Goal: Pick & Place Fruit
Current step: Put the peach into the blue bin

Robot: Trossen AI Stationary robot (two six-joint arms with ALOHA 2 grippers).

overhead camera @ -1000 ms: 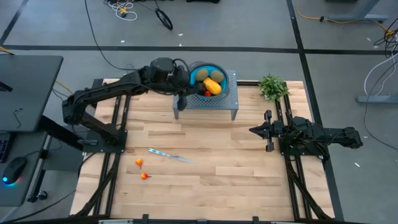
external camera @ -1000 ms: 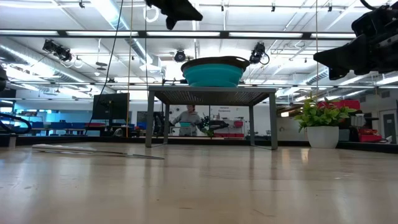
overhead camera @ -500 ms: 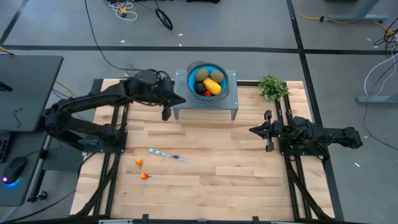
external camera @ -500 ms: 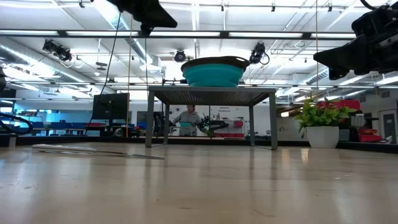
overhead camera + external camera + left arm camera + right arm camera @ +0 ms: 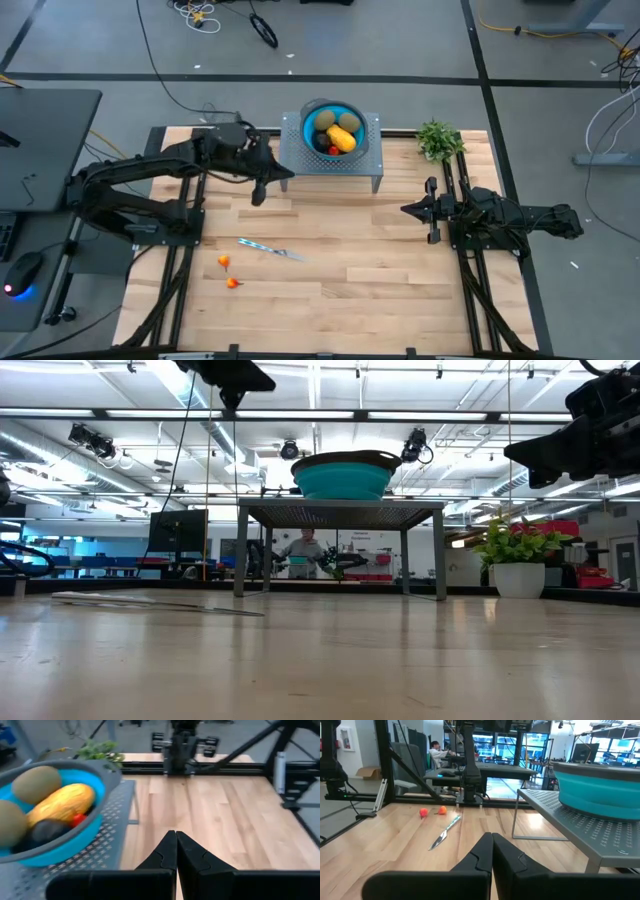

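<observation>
High view: the left pincer (image 5: 259,192), fingers together and empty, hangs beside the grey rack (image 5: 372,140). The bowl (image 5: 312,113) on it holds kiwis (image 5: 326,120) and a yellow fruit (image 5: 342,138). Two red fruits (image 5: 227,272) lie on the bench (image 5: 380,260).

Right wrist view: the right pincer (image 5: 492,842) is closed, empty.

The left arm reaches from its base on the left side of the worktop toward the far middle, elbow bent, its wrist raised well above the surface. The left tool (image 5: 260,192) points down and inward, fingers pressed together and empty. The right arm lies folded low over its base on the right side, its right tool (image 5: 432,210) likewise closed and empty, aimed toward the middle.
</observation>
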